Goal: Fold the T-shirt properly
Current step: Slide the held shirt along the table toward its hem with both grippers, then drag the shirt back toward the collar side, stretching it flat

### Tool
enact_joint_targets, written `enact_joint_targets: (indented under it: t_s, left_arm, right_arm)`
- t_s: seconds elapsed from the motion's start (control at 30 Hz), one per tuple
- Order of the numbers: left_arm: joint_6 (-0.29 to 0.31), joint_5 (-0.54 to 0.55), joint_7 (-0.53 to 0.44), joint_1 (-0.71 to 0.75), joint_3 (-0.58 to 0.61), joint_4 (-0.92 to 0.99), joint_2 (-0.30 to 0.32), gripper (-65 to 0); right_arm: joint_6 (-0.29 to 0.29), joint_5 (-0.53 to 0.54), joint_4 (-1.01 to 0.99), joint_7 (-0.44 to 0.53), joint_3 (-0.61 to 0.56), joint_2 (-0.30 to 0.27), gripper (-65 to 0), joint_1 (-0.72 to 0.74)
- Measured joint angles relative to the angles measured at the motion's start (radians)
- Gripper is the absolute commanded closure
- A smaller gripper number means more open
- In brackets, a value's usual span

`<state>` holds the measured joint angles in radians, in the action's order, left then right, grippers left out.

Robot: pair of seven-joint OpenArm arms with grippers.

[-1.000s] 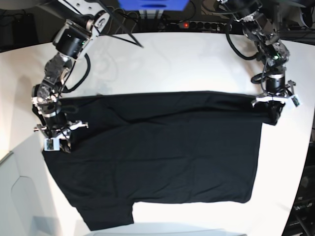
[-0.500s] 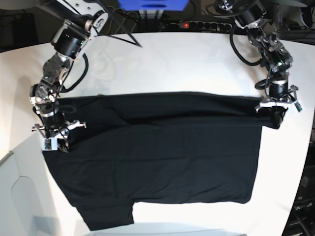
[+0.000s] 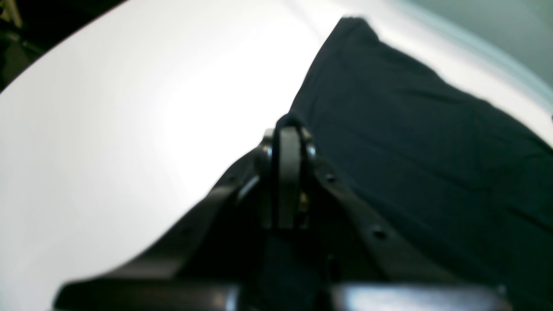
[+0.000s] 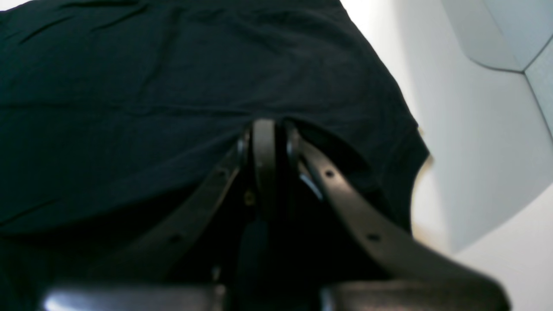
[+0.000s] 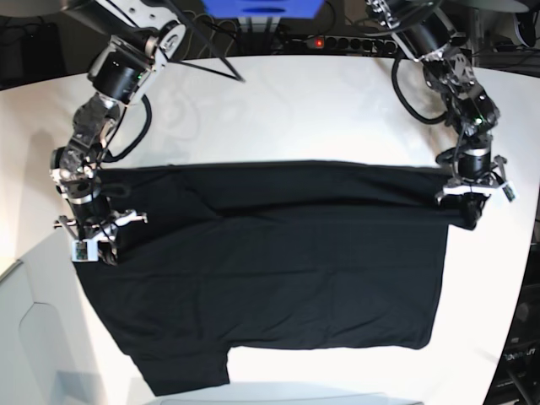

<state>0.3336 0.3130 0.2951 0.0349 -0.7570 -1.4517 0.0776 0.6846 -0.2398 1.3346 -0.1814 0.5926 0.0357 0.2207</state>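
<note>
Both grippers are pressed together on the cloth. In the wrist view the left gripper (image 3: 288, 129) has its jaws closed with no gap, pinching the edge of the black T-shirt (image 5: 278, 261) at its far corner. The right gripper (image 4: 268, 129) is closed the same way on a fold near the sleeve. The T-shirt lies spread on the white table (image 5: 304, 101), stretched between the two grippers.

Bare white table (image 5: 321, 110) behind T-shirt (image 5: 278, 261), cables (image 5: 253, 38) probably crowding far edge
</note>
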Motion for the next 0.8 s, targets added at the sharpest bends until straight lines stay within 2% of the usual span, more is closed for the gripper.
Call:
enact_joint_targets:
  t_s: [0.17, 0.27, 0.37, 0.43, 0.53, 0.73, 0.8]
  left_arm:
    - [-0.007, 0.002, 0.0, -0.002, 0.031, 0.011, 0.004, -0.1]
    - [-0.005, 0.003, 0.001, -0.018, 0.046, 0.035, 0.001, -0.1]
    - [0.0, 0.003, -0.007, -0.031, 0.045, 0.048, 0.002, -0.9]
    - [-0.01, 0.002, -0.003, -0.039, 0.044, 0.084, 0.009, -5.9]
    - [-0.014, 0.001, 0.003, -0.057, 0.042, 0.121, 0.027, -18.3]
    - [-0.015, 0.006, 0.0, -0.053, 0.034, 0.128, 0.048, -39.7]
    - [-0.018, 0.009, 0.003, -0.015, 0.029, 0.062, 0.048, -44.1]
  right_arm:
    - [0.0, 0.0, -0.004, 0.0, 0.0, 0.0, 0.0, 0.016]
    - [0.0, 0.0, -0.004, 0.001, -0.002, 0.0, -6.5, 0.02]
    - [0.0, 0.0, -0.004, 0.001, -0.002, 0.0, -16.5, 0.019]
    - [0.0, 0.0, -0.004, 0.001, -0.002, -0.002, -23.8, 0.018]
    - [0.0, -0.001, -0.003, -0.001, -0.002, 0.0, -31.6, 0.014]
    - [0.0, 0.0, 0.05, -0.003, 0.073, 0.006, -33.2, 0.011]
    - [0.0, -0.003, 0.09, 0.0, 0.096, 0.0, -33.2, 0.007]
